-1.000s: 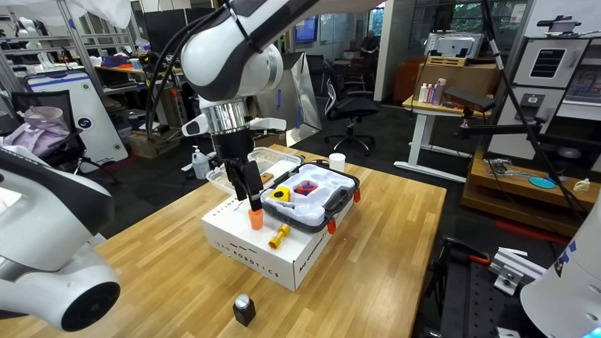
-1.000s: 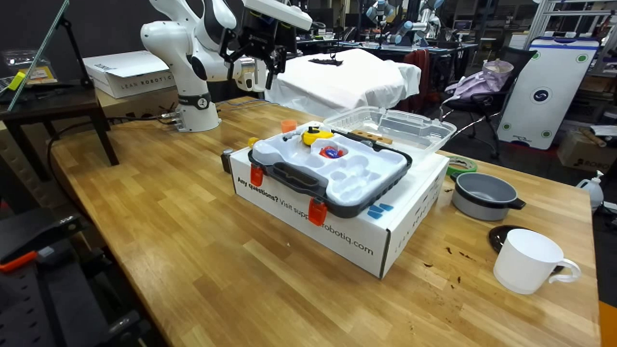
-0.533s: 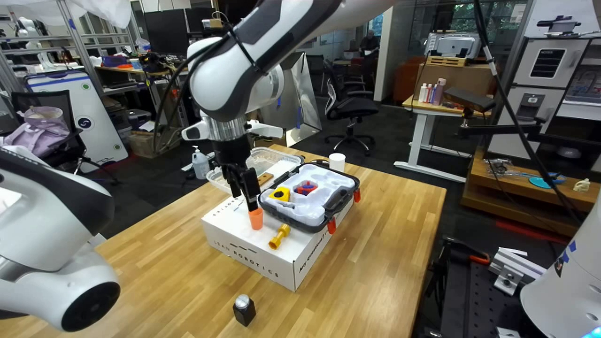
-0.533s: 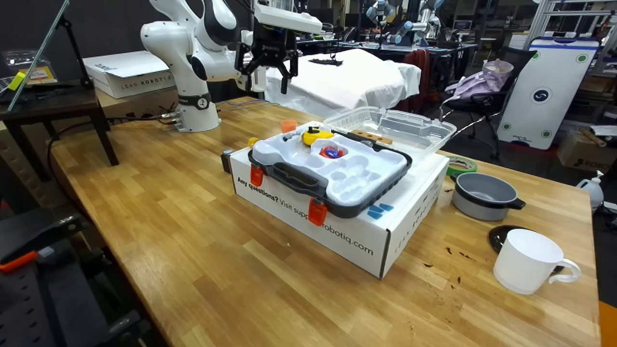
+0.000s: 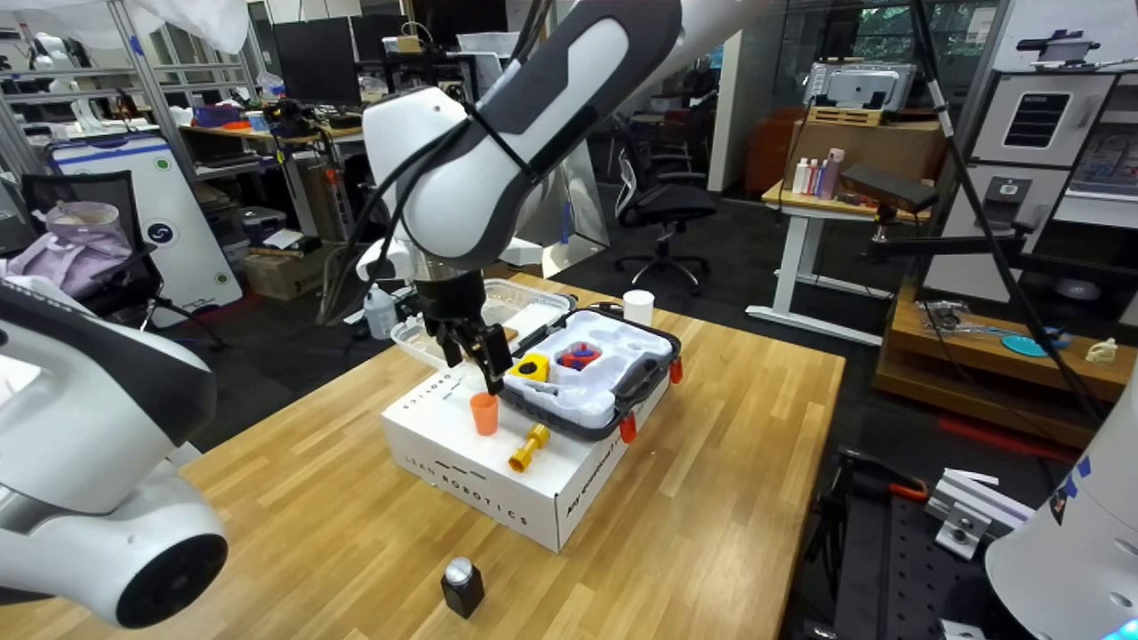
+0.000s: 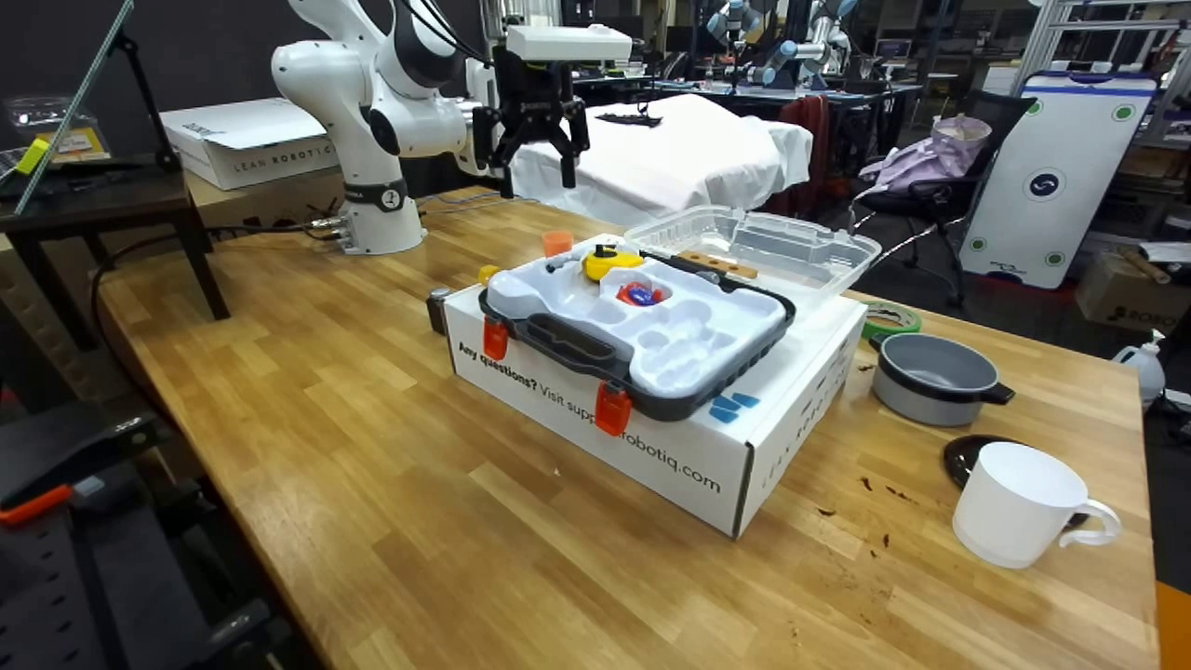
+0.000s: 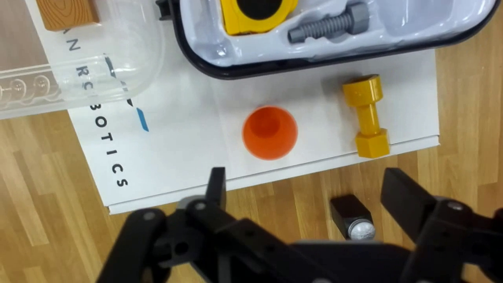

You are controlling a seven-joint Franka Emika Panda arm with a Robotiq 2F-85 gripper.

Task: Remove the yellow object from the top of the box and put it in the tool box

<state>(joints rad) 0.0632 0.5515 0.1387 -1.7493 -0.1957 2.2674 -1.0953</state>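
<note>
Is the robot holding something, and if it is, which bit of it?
Nothing is held. The pincer is open with no object gripped. The yellow bolt lies on the white box, near the orange cup.

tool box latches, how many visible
2: in an exterior view, a left latch and a right latch, flanking the handle of the tool box; any behind may be hidden.

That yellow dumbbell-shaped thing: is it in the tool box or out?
Out: in the wrist view, the yellow thing lies on the white cardboard box, whose top shows between it and the tool box.
</note>
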